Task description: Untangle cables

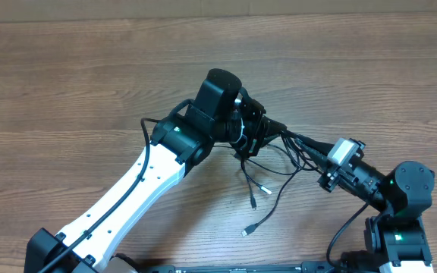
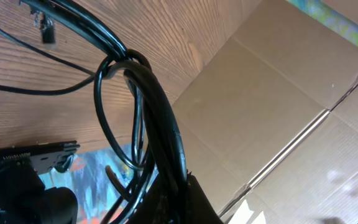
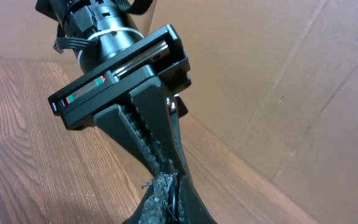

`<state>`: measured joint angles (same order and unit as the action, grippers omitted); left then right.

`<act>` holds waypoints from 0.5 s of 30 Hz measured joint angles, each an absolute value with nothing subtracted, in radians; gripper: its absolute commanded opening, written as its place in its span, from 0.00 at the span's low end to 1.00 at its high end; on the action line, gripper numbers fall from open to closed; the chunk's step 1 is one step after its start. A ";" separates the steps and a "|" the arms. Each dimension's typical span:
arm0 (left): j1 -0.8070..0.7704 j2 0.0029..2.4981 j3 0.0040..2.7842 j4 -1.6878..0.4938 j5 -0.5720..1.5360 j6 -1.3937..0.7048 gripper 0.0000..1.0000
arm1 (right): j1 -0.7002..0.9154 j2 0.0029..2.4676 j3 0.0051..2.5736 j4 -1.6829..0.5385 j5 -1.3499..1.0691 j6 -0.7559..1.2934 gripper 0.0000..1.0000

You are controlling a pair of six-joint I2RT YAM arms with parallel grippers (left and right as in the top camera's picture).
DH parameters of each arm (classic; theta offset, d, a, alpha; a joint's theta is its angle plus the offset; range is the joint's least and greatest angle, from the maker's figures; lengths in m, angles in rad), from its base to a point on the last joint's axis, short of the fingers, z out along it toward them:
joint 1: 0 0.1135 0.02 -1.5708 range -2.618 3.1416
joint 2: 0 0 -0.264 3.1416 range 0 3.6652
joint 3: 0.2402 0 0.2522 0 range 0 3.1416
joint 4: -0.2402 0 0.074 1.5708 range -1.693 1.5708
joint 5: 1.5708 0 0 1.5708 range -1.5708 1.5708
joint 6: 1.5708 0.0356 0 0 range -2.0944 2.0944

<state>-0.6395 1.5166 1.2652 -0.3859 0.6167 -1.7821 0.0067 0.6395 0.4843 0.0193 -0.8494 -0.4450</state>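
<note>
Two hands tight on cables

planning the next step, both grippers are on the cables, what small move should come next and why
Probably ease the left gripper and right gripper slightly apart. Both are shut on the cables, close together, with loops bunched between them and plug ends hanging above the table. A gentle pull should show which strand is caught.

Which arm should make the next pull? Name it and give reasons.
Right, probably. The right gripper is shut on the cables just outside the tangled part and can draw back toward its base; the left gripper clamps the tangled part itself, serving as anchor.
</note>
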 measured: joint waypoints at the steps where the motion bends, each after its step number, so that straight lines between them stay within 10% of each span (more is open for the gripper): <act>1: -0.636 1.517 1.265 -0.381 0.617 -1.782 0.04 | 0.006 0.638 0.485 -0.009 -0.849 -0.445 0.04; 15: -0.588 1.527 1.260 -0.207 0.694 -1.782 0.04 | 0.007 0.638 0.506 -0.312 -0.841 -0.445 0.04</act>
